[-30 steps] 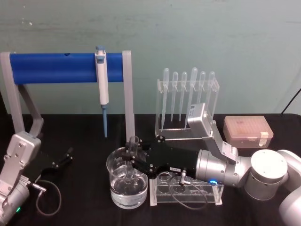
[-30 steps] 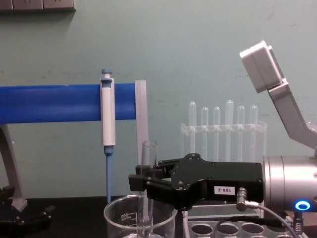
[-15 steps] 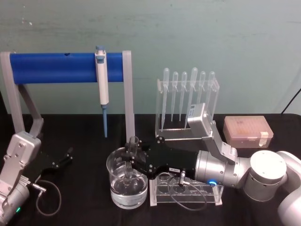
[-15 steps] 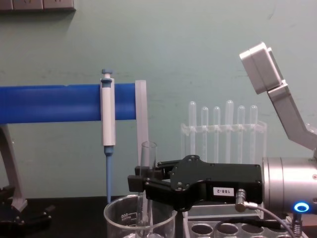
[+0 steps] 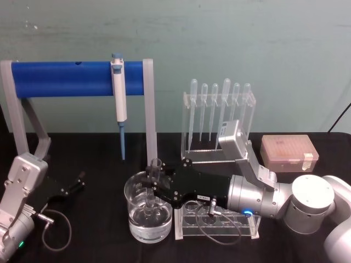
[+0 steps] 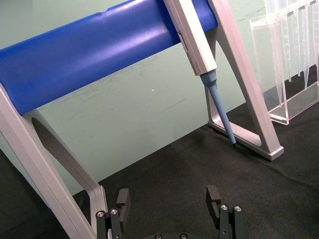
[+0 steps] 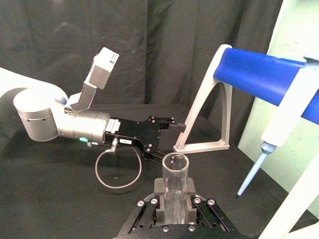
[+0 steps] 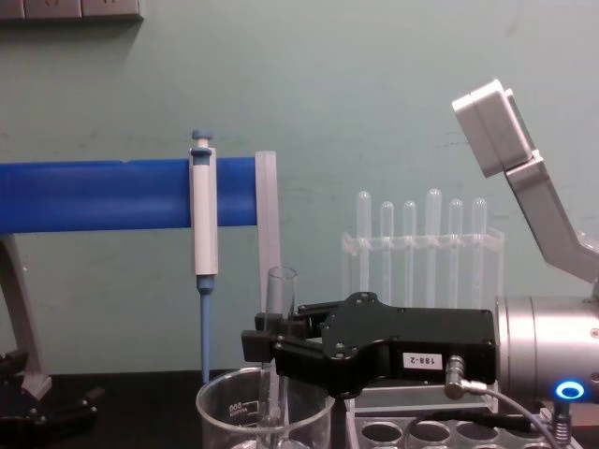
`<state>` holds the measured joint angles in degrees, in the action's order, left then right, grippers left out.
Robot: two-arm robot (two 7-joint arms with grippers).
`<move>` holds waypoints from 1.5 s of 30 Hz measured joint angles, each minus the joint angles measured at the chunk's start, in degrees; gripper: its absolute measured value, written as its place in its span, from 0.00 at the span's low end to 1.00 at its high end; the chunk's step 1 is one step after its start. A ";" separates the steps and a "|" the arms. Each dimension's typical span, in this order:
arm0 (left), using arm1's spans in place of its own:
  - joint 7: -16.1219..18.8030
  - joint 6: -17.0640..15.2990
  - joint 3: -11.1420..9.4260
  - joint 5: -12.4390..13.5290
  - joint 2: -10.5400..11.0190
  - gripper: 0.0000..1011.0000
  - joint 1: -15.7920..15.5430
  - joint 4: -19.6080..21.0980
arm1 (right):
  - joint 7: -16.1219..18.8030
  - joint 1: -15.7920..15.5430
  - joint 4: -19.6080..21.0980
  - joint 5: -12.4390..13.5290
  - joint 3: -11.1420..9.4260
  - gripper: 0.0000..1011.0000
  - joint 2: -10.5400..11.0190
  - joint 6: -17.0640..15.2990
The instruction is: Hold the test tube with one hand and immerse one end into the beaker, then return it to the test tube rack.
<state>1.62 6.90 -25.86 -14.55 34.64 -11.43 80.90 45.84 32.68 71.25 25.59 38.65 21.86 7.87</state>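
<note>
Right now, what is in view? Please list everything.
beaker: 1, clear, front centre, water inside
test tube: 1, clear, in right pincer, lower end in beaker
rack: 1, clear, right of the beaker
droppers: 6, frosted, in a clear stand behind
bar stand: 1, blue and grey, back left
pipette: 1, white and blue, hanging on the bar stand
box: 1, pinkish, back right
table: 1, black
left pincer: 1, black, open, far left
right pincer: 1, black, shut on test tube
</note>
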 joint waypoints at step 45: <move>0.00 0.00 0.00 0.00 0.00 0.99 0.00 0.00 | -0.14 0.03 0.04 -0.05 0.02 0.22 0.06 0.01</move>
<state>1.62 6.90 -25.86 -14.55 34.65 -11.43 80.90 45.69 32.71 71.30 25.54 38.67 21.92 7.88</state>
